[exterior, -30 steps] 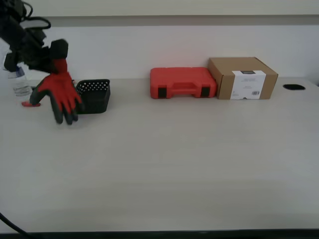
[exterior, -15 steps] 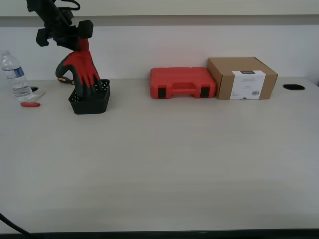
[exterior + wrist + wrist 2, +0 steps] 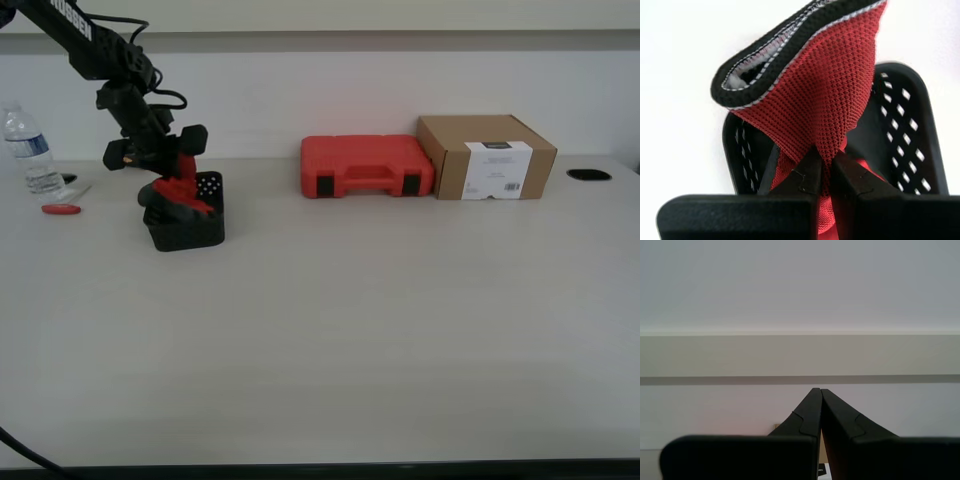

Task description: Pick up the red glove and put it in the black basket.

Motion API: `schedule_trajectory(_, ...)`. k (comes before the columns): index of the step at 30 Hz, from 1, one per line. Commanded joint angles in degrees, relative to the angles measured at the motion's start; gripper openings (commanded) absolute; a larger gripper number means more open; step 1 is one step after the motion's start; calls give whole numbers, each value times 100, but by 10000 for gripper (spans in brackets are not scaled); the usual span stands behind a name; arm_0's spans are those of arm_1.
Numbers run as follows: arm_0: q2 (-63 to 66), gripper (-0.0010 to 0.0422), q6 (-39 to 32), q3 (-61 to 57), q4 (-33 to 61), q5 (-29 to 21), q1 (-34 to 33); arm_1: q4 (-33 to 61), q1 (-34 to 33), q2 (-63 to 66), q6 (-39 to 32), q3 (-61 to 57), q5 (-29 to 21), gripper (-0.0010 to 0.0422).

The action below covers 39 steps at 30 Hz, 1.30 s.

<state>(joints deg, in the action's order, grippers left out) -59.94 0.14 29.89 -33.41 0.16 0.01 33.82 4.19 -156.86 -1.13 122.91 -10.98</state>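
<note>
Pinching a fold of the red glove (image 3: 840,90), my first gripper (image 3: 824,162) has its fingers clamped on the knit so the cuff stands beyond the tips while the rest sinks below them into the black basket (image 3: 910,130) on the counter (image 3: 400,330). My second gripper (image 3: 818,392) points at the wall, fingers together, empty.
</note>
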Motion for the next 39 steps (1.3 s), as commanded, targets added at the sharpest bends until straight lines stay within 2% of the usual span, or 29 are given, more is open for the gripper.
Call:
schedule_trajectory(1, 0, 0, -15, 4, 11, -2, 4, 17, -31, -33, 4, -2, 28, -2)
schedule_trajectory(4, 0, 0, -15, 7, 17, -2, 4, -61, -37, -42, -26, -4, 284, 0)
schedule_trajectory(9, 0, 0, -15, 7, 17, -2, 4, 26, -46, -31, -101, -4, 127, 1)
schedule_trajectory(12, 0, 0, -15, 7, 17, -2, 4, 127, -48, -31, -101, -4, 109, 19)
schedule_trajectory(13, 0, 0, -15, 7, 17, -2, 4, 127, -50, -31, -101, -4, 111, 36)
schedule_trajectory(18, 0, 0, -15, 4, 17, -2, 4, 358, -57, -28, 13, 28, 52, 174)
schedule_trajectory(19, 0, 0, -15, 7, 17, -2, 4, 487, -59, -7, 13, 109, -76, 187)
schedule_trajectory(20, 0, 0, -15, 4, 17, -2, 4, 581, -61, 26, 15, 190, -133, 186)
schedule_trajectory(22, 0, 0, -15, 7, 15, -2, 4, 704, -63, 251, 15, 411, -166, 140)
schedule_trajectory(24, 0, 0, -15, 7, 70, -2, 2, 802, -66, 531, -17, 560, -243, 67)
schedule_trajectory(25, 0, 0, -15, 7, 92, -2, 4, 857, -79, 835, -37, 623, -341, -8)
schedule_trajectory(27, 2, 0, -15, 7, 151, 0, 4, 960, -120, 1220, -52, 623, -302, 6)
schedule_trajectory(33, 2, 0, -15, 11, 214, 0, 4, 1729, -391, 2168, -511, 431, 17, -1)
schedule_trajectory(34, 2, 0, -13, 11, 229, 0, 4, 1961, -492, 2420, -706, 306, 256, -1)
schedule_trajectory(36, 7, 0, -15, 11, 232, -2, 4, 1902, -579, 3005, -708, -92, 566, -1)
schedule_trajectory(39, 7, 0, -13, 4, 330, 0, 4, 1628, -621, 4221, -485, -925, 588, -1)
